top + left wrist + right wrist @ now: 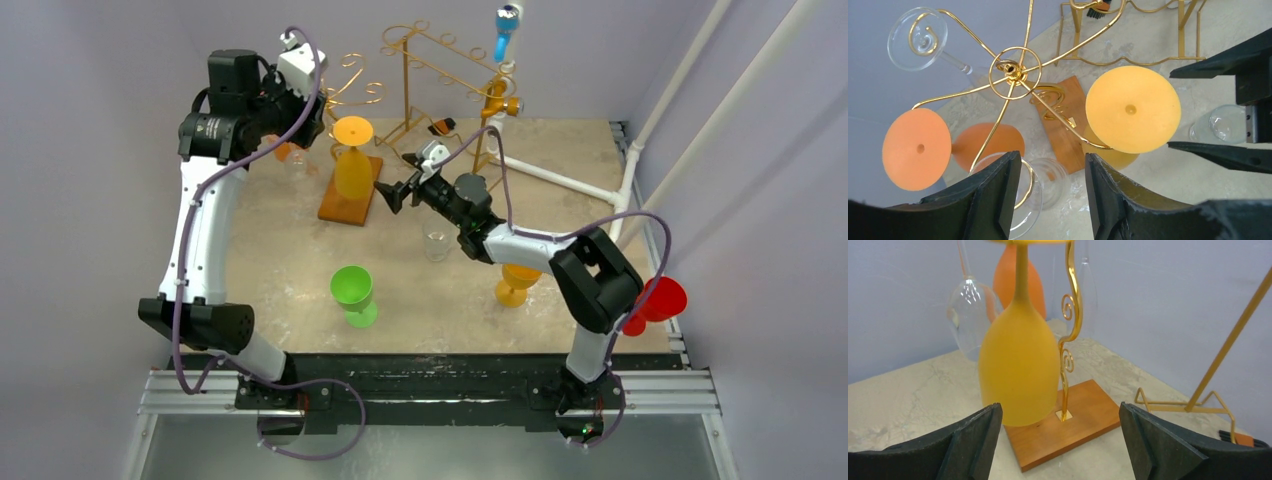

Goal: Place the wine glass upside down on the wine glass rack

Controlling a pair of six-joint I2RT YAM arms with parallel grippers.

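The wine glass rack, thin gold arms on a post (1071,315) over a wooden base (347,205), stands at the back left. A yellow wine glass (352,165) hangs on it upside down, foot (1133,109) on an arm, bowl (1019,370) just above the base (1073,427). My right gripper (395,178) stands open beside that bowl, jaws wide and off it (1060,412). An orange glass (915,148) and a clear one (918,31) also hang there. My left gripper (1053,165) hovers above the rack (300,125), open over another hanging clear glass (1050,182).
On the table stand a green glass (353,293), a clear glass (436,240), an orange-yellow glass (517,283) under my right arm and a red one (660,300) at the right edge. A second gold rack (430,70) stands behind, near white pipes (560,180).
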